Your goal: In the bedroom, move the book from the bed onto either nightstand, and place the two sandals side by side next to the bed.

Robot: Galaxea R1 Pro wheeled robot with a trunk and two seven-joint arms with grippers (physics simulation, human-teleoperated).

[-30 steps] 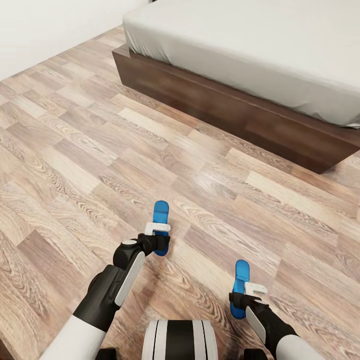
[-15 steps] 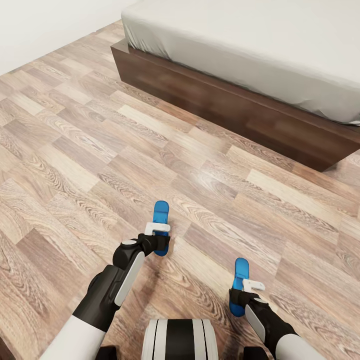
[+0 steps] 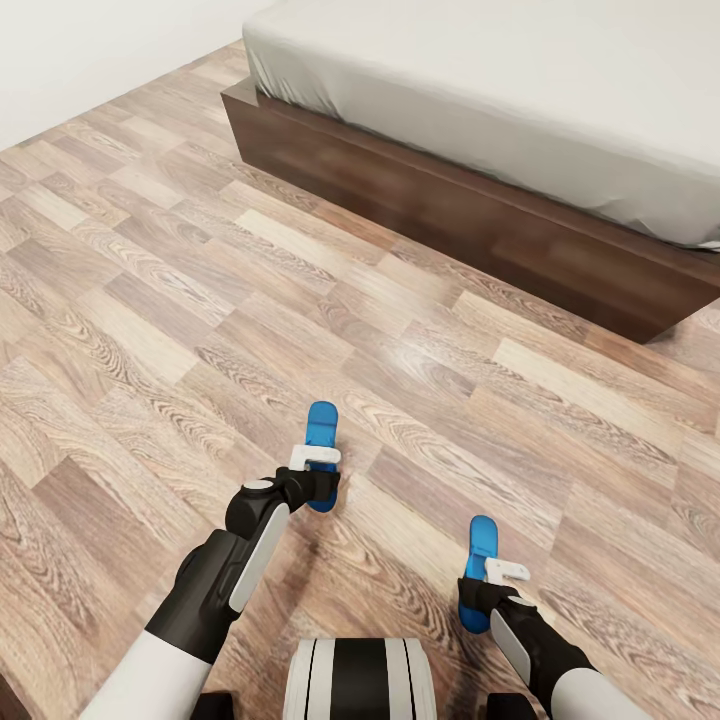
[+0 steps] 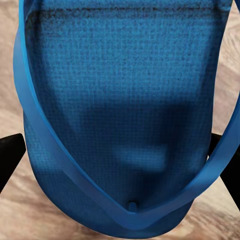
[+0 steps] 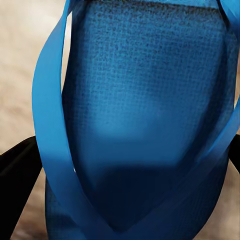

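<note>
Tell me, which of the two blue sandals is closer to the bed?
The sandal in the left gripper: that sandal is nearer the bed than the right gripper's sandal.

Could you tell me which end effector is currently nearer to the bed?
Left. The left end effector, holding a blue sandal, is farther forward toward the bed; the right end effector sits farther back.

Light is even, bright and soft across the head view, with no hard glare. The floor [image 3: 150, 300] carries a pale sheen in its middle planks and faint, diffuse shadows under the arms. The bed [image 3: 480, 220] frame is dark along its side, and the mattress is flatly lit. Both wrist views are very close and soft-focused: the left sandal [image 4: 125, 110] and right sandal [image 5: 145, 115] show coarse, grainy texture, each darkened by a shadow near the strap join, with blurred floor behind.
</note>
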